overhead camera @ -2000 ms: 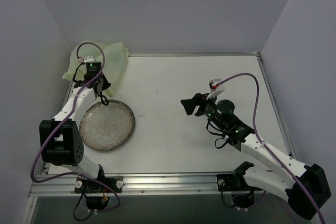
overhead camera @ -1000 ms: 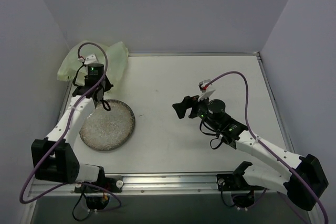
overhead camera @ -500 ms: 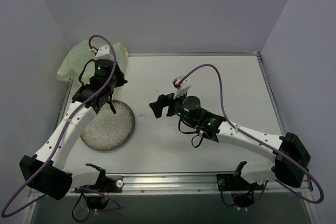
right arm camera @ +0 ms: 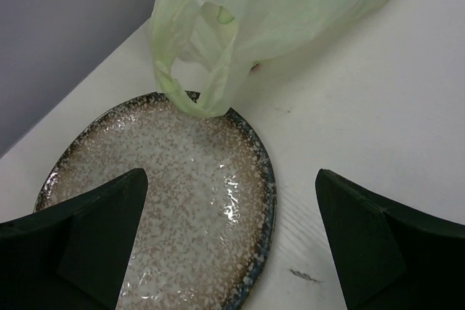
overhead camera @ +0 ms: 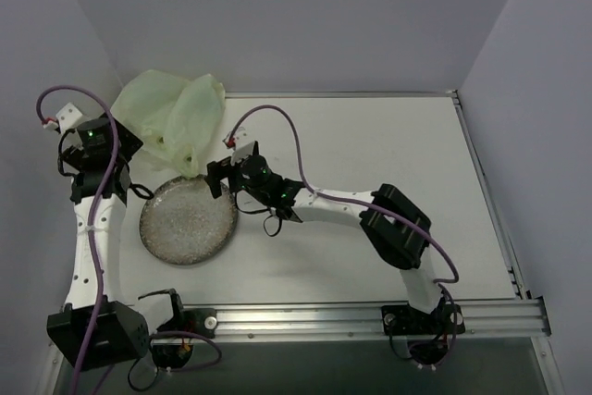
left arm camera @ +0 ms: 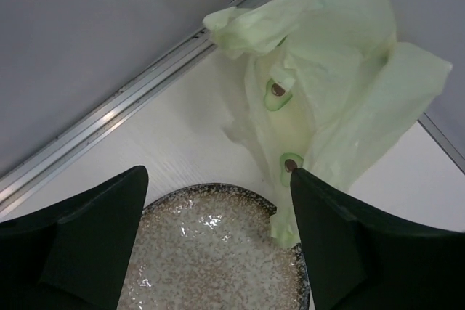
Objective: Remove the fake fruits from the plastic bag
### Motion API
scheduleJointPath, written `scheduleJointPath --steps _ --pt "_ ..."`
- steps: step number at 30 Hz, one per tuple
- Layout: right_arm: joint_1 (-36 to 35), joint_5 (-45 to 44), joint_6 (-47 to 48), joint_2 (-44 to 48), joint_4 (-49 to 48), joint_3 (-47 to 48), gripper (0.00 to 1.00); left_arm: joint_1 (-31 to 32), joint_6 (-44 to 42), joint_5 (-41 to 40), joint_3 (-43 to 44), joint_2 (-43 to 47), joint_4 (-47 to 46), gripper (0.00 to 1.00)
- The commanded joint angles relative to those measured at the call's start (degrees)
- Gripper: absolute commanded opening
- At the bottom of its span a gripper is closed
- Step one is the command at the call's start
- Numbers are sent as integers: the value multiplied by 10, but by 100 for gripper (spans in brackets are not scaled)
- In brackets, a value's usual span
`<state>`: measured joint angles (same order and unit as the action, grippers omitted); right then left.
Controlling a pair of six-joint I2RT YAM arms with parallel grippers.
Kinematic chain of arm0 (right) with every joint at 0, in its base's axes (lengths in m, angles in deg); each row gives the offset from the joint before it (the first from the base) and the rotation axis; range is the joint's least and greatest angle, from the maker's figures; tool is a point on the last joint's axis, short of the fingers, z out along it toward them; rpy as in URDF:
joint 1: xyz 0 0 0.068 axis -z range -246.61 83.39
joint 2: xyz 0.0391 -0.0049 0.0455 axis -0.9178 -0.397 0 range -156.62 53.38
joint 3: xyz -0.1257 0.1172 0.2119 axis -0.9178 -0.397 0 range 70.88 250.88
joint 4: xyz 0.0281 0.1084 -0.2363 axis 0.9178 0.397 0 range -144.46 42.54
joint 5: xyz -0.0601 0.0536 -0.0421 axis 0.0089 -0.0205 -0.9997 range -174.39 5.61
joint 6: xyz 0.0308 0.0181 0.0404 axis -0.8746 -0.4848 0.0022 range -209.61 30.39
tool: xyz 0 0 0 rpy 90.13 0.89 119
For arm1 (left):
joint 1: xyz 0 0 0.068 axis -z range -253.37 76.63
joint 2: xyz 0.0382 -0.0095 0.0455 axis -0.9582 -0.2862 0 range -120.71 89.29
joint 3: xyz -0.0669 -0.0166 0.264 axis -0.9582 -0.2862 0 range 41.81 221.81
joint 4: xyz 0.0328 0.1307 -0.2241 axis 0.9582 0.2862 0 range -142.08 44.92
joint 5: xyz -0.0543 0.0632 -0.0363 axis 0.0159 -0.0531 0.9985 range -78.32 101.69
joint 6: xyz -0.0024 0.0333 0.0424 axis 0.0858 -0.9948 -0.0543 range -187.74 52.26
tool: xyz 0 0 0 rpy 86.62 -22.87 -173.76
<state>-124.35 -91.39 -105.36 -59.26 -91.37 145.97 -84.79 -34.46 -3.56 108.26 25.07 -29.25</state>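
Fruits barely show through the plastic bag, slumped on the tabletop at the plate's twelve o'clock. Left claw and right claw gape empty. Best pinch the draped handle gently.

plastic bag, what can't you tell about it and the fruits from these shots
No fake fruits show clearly in any view; the plastic bag hides its contents, so their count is unknown.
Left wrist view: two green shapes with brown centres on the bag; print or contents, cannot tell.
Right wrist view: reddish speck at the bag's edge, too small to name.
Both wrist views: the bag's far part is cut off by the top edge.
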Motion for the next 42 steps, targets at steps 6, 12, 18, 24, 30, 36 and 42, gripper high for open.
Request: scheduleJointPath --steps 6,12,18,24,30,36,42 --pt "-4 63 46 -213 53 269 96 -91 53 56 -48 -47 -67 90" --pt "-4 88 68 -346 133 470 96 -113 9 147 -47 -147 -201 95" --pt "3 41 74 -389 106 531 41 -135 -37 210 18 -255 -219 97" --pt "14 37 64 -318 46 464 0 -135 -71 180 71 -317 -232 96" --pt "19 51 55 -234 -10 365 0 -135 -98 202 142 -392 -254 95" --pt "34 64 36 -202 -27 326 0 -134 -89 200 163 -401 -262 9" --pt "51 106 -6 -187 -2 344 0 -93 -2 205 104 -307 -321 2"
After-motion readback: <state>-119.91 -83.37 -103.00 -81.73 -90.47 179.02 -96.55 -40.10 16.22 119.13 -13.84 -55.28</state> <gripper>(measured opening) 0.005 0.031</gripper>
